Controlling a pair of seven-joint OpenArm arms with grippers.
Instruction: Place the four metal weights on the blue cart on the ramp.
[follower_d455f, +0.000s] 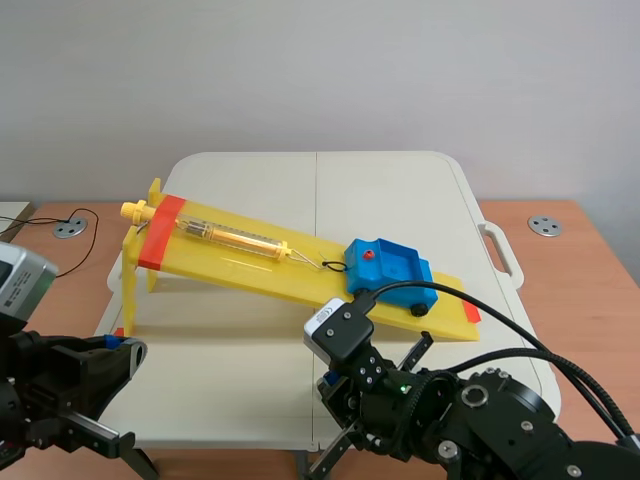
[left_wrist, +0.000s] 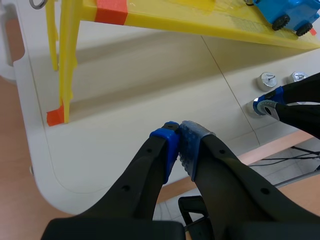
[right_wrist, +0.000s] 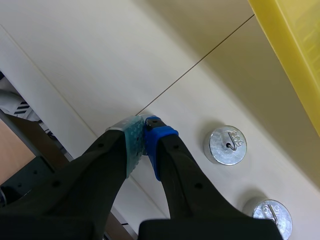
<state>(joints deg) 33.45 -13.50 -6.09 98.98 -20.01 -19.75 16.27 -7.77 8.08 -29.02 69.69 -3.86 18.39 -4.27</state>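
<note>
On the table (follower_d455f: 230, 350), three weights (right_wrist: 225, 145) are seen unloaded; none is seen in the cart (follower_d455f: 388, 266). Left gripper (left_wrist: 179, 132) is closed on nothing; right gripper is closed on a weight's hook.

Weights (right_wrist: 225, 145) shiny silver metal; ramp (follower_d455f: 258, 268) glossy yellow plastic; cart (follower_d455f: 392, 266) blue plastic; table (follower_d455f: 300, 190) matt cream.

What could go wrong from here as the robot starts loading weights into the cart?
1. The blue cart stands on wheels on the sloped yellow ramp; a weight set down hard could jolt it downhill.
2. The near weight and far weight are low discs lying not far from the table edge, by the shut right gripper; a poor pinch might knock one off.
3. Only three weights show, not four.
</note>
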